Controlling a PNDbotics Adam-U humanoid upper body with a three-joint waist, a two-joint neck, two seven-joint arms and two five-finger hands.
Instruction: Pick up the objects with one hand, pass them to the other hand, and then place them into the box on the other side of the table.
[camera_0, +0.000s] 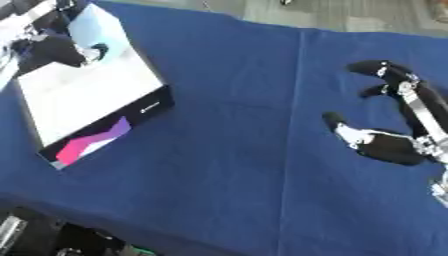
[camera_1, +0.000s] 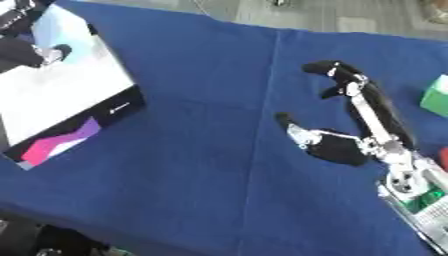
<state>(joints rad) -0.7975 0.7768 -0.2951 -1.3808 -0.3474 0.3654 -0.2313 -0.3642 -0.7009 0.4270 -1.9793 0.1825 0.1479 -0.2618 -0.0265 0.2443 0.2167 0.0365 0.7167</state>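
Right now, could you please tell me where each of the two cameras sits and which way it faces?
Left eye view: in the robot's head, looking down at the blue tablecloth; the white box lies left, the left hand over it, the right hand open at right.
Right eye view: beside it, facing the same way, set slightly right, so a green block appears at the right edge.
Both share the cloth, box and both hands.
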